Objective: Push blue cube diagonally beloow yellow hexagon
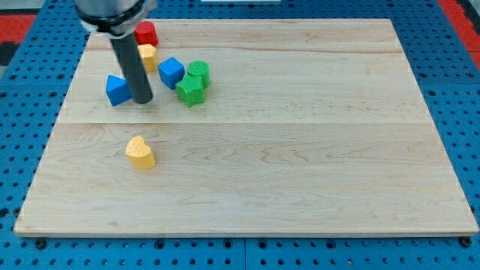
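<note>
The blue cube (pixel 171 72) sits at the view's upper left, just right of the yellow hexagon (pixel 147 56), which is partly hidden behind my rod. My tip (pixel 142 100) rests on the board below the yellow hexagon and to the lower left of the blue cube, a short gap away from it. A second blue block (pixel 117 90), wedge-like, lies right beside the tip on its left.
A red block (pixel 145 33) sits above the yellow hexagon. Two green blocks, one (pixel 199 72) and the other (pixel 190 90), touch each other right of the blue cube. A yellow heart-shaped block (pixel 140 152) lies lower on the wooden board (pixel 300 150).
</note>
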You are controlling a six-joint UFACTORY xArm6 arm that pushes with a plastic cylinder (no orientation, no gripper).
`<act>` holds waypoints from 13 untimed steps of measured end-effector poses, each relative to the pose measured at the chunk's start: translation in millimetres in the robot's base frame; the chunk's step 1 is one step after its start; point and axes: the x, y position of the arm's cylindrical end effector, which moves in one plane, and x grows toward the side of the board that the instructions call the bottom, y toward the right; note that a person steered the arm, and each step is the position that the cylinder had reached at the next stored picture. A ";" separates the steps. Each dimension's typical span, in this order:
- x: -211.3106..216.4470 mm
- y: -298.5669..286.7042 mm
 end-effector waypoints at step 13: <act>-33.8 -70.6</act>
